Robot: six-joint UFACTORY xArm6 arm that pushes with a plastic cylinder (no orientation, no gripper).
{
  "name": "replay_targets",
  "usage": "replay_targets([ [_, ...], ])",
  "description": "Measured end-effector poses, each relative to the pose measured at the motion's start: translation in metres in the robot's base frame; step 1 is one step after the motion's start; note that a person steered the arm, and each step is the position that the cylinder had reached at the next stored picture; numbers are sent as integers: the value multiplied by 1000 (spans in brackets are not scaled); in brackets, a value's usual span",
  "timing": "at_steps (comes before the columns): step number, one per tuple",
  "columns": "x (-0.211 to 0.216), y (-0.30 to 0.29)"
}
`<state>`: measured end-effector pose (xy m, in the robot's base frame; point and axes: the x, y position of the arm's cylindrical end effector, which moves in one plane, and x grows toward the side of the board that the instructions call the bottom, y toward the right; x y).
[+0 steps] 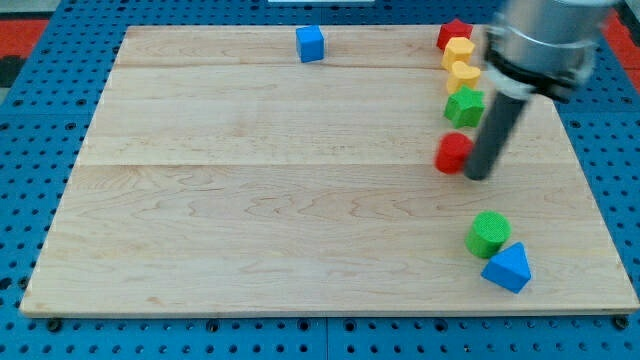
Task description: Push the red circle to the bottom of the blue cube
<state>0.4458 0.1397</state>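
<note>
The red circle (453,152) lies at the view's right, about mid-height on the wooden board (250,220). The blue cube (310,43) sits near the view's top edge, left of centre-right, far from the red circle. My tip (477,175) is at the lower end of the dark rod, right beside the red circle on its right side, touching or nearly touching it.
A column of blocks stands at the view's upper right: a red star (453,34), a yellow block (458,50), another yellow block (463,74), a green star (465,105). A green cylinder (488,233) and a blue triangle (508,267) lie at the lower right.
</note>
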Motion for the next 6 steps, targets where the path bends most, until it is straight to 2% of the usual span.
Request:
replay_targets([
  [2,-135,-70],
  [3,-155,-33],
  [4,-182,-54],
  [5,-175,-79],
  [6,-152,-54],
])
